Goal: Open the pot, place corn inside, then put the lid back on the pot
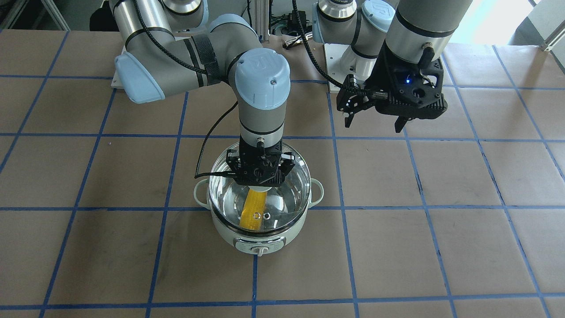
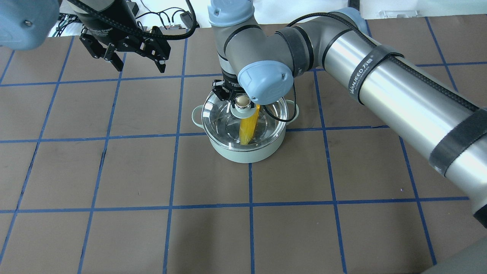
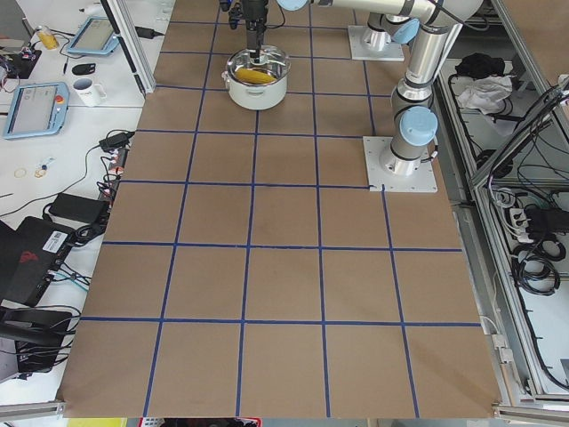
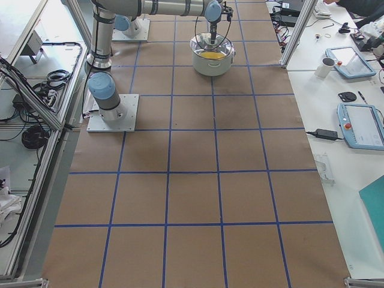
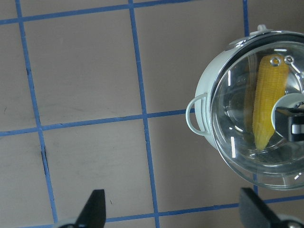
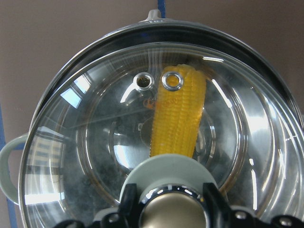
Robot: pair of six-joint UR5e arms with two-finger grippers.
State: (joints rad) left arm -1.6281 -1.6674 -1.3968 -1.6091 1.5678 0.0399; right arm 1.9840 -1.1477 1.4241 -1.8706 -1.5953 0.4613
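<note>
The pale mint-green pot (image 1: 265, 240) stands mid-table, its dial facing the front camera. The yellow corn (image 1: 254, 214) lies inside it on the steel bottom, seen through the glass. The clear lid (image 1: 289, 194) covers the pot; I cannot tell whether it rests on the rim or hangs just above. My right gripper (image 1: 260, 185) is right over the pot, shut on the lid's beige knob (image 2: 242, 101). In the right wrist view its fingers (image 6: 128, 209) flank the knob above the corn (image 6: 180, 114). My left gripper (image 1: 375, 123) is open and empty, high and behind the pot.
The table is brown paper with a blue tape grid (image 2: 175, 137). The left wrist view shows the pot (image 5: 202, 102) and the corn (image 5: 266, 104) at its right edge. Arm base plates (image 3: 400, 165) stand at the robot's side; operator desks with tablets (image 4: 360, 126) lie beyond the far edge.
</note>
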